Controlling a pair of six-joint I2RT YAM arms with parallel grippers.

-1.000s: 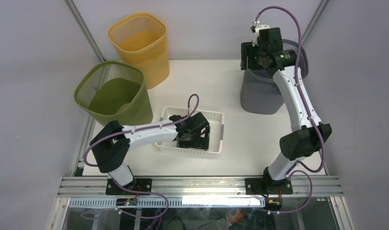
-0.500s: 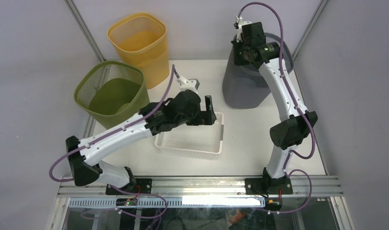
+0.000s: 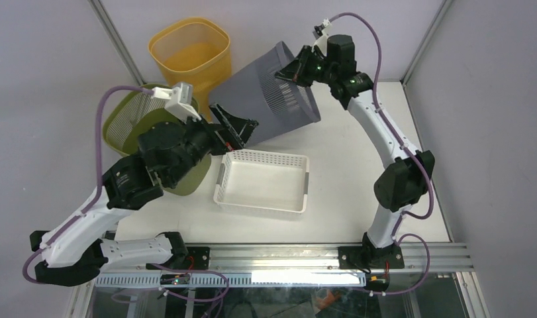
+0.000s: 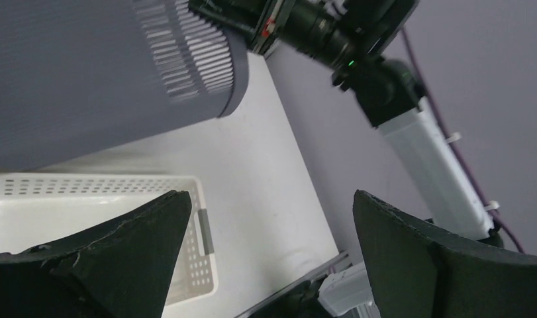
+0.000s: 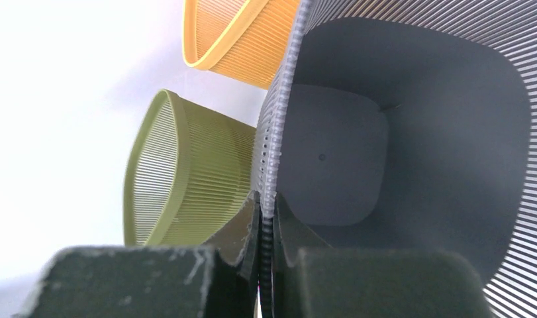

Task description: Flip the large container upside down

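Observation:
The large container [image 3: 265,93] is a grey ribbed bin, held in the air over the back of the table. It lies tilted on its side, its mouth toward the right and its base toward the left. My right gripper [image 3: 293,71] is shut on its rim; in the right wrist view the rim [image 5: 279,132] runs between the closed fingers of the gripper [image 5: 265,209], with the grey inside [image 5: 411,132] beyond. My left gripper [image 3: 236,132] stands open just below the container's base end, holding nothing. The left wrist view shows the grey wall [image 4: 87,73] above the wide gap of the gripper [image 4: 269,195].
A white perforated basket [image 3: 262,156] sits on the table below the container, also seen as the basket [image 4: 87,192] in the left wrist view. A green bin [image 3: 130,116] and a yellow bin [image 3: 186,53] stand at the back left. Walls close in on both sides.
The right gripper shut on the grey container's rim, lifted it off the back right of the table and swung it left onto its side. The left arm rose out of the white basket toward the container's base.

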